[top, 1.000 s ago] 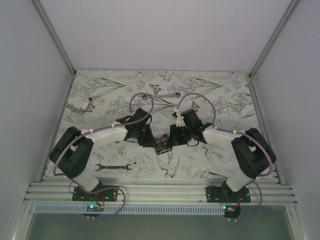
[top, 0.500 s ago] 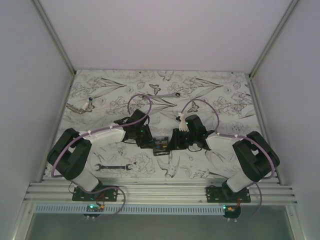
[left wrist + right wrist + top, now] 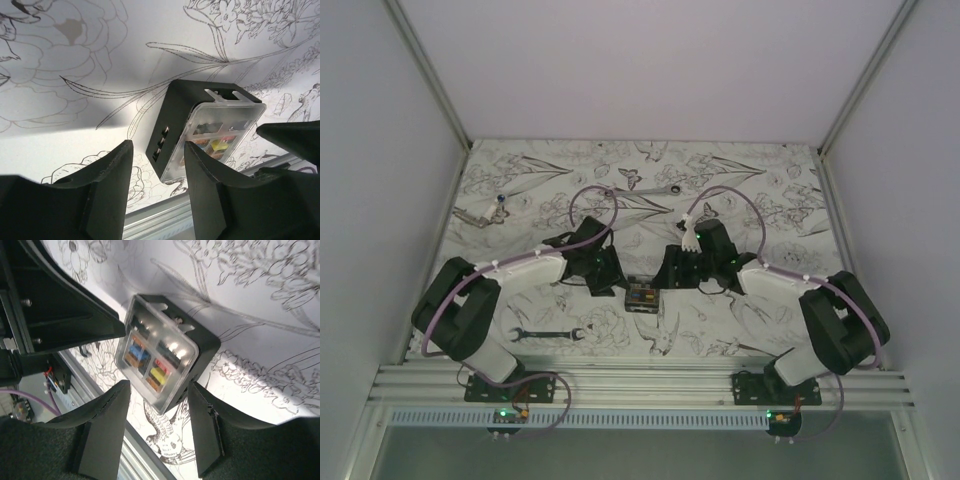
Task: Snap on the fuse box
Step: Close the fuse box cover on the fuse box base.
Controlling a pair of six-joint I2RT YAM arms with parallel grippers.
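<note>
Top external view is giving you the whole flower-printed surface (image 3: pixel 770 190). At its far left edge a small silver wrench (image 3: pixel 480 212) is lying well apart from everything else. Nearer the front, a black-and-silver open-ended wrench (image 3: pixel 548 335) is lying flat beside your left arm.

Your left hand (image 3: pixel 616 284) is reaching towards the middle with its two black fingers (image 3: pixel 107 190) standing well apart and gripping nothing. In the left wrist view, the box's corner is showing in the gap just beyond the fingertips. Farther back, a long silver wrench (image 3: pixel 655 188) is lying between the two cable loops.

The small black square plastic fuse box (image 3: pixel 640 295) is sitting on the surface at the centre, between your two hands. A clear plastic cover (image 3: pixel 155 352) is lying over it, with blue, yellow, orange and red fuses showing through.

Your right hand (image 3: pixel 666 278) is facing the box from the other side. Its jaws are also spread wide and holding nothing, with the box lying just past the fingertips. You cannot tell whether any finger is touching the box.
</note>
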